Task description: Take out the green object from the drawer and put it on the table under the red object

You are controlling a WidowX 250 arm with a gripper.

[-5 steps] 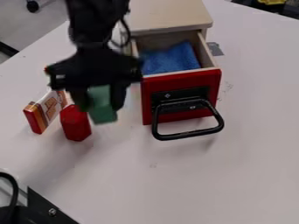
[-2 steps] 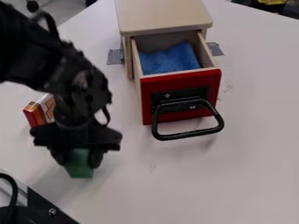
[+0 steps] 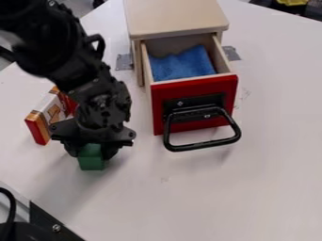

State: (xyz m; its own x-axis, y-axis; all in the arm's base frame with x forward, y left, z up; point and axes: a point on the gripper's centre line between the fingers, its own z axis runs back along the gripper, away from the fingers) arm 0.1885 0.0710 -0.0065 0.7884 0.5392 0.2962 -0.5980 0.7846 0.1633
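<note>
Held the green block (image 3: 92, 163) in the hand (image 3: 93, 152), at its lower end and nearer the camera than the partly hidden red object (image 3: 71, 106).

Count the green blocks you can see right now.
1: the green block, between the fingers of the gripper, left of the open drawer in the picture. Others could be hidden under the blue cloth or behind the arm.

Soft, bright light across the white table (image 3: 264, 188), faint shadows near the claw (image 3: 92, 153) and drawer handle (image 3: 202, 147)
</note>
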